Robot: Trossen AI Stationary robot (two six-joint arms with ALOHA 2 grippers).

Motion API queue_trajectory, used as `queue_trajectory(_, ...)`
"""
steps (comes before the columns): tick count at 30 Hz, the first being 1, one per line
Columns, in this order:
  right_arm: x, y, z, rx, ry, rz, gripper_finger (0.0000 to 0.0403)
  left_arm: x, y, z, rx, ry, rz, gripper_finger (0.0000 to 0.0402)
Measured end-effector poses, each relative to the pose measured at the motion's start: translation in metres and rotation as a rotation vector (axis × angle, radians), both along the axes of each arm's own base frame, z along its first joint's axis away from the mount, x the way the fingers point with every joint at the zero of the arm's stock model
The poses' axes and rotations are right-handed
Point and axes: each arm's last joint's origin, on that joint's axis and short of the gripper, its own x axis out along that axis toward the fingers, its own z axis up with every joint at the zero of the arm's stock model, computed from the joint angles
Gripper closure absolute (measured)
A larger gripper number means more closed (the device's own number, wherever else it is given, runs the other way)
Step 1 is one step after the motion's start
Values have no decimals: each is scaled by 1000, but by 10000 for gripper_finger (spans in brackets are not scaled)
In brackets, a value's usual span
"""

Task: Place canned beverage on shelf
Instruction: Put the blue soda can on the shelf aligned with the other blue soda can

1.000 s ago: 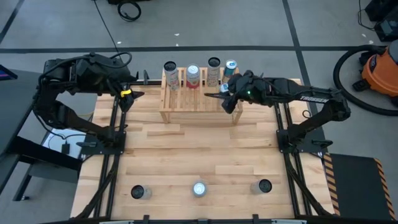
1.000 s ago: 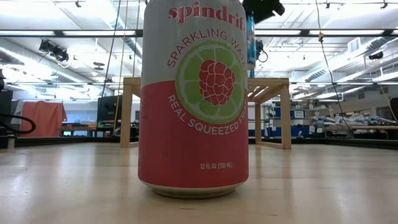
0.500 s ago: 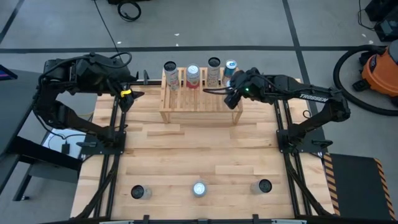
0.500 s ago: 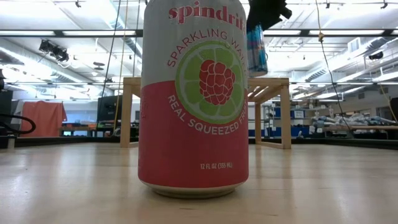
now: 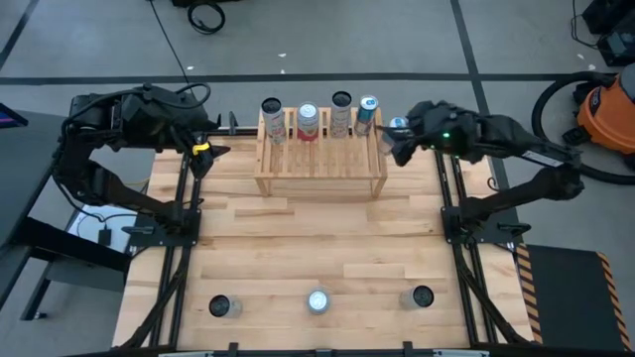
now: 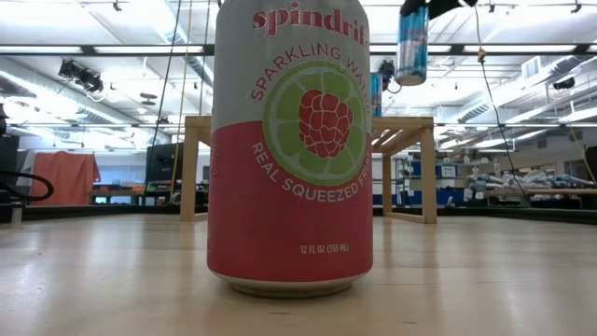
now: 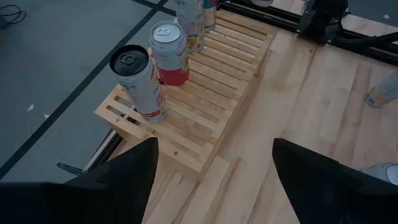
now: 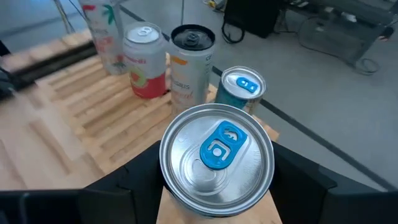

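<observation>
The left gripper [image 7: 214, 180] shows as two dark fingers [image 7: 118, 180] set apart, with nothing between them but the wooden table [image 7: 298, 118] beyond. Ahead lies the shelf [image 7: 205, 99], a pale slatted wooden rack seen from one end. Cans stand in a row along its far edge. Nearest is a white can with a black top [image 7: 140, 81]. Just beside it stands a red-and-white can with a silver top [image 7: 170, 55]. Beyond that is a pale can with a yellow patch [image 7: 191, 22], and another can is only partly visible behind it. Grey floor [image 7: 56, 56] lies past the shelf. At the edge of the table stands a further can [image 7: 384, 92], and a black frame [image 7: 323, 22] crosses the table's far end.
</observation>
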Motion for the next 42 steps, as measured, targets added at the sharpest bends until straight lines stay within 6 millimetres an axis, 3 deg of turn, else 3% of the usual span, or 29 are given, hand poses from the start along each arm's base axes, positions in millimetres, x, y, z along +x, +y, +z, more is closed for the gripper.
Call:
queue_trajectory(5, 2, 0, -13, 24, -49, 13, 158, 0, 0, 0, -1, 0, 1, 84)
queue_trajectory(10, 27, -4, -36, 15, -7, 62, 158, 0, 0, 0, -5, -3, 5, 84)
queue_trajectory(18, 54, -22, -55, 48, 54, 66, 158, 0, 0, 0, -5, -2, 5, 84)
queue_trajectory(26, 52, -35, -54, 62, 38, 37, 158, 0, 0, 0, -1, 0, 0, 84)
queue_trajectory(35, 52, -36, -55, 84, 34, 62, 123, 0, 0, 0, 2, 2, -3, 84)
queue_trajectory(42, 53, -35, -54, 98, 25, 76, 122, 0, 0, 0, 2, 1, -2, 84)
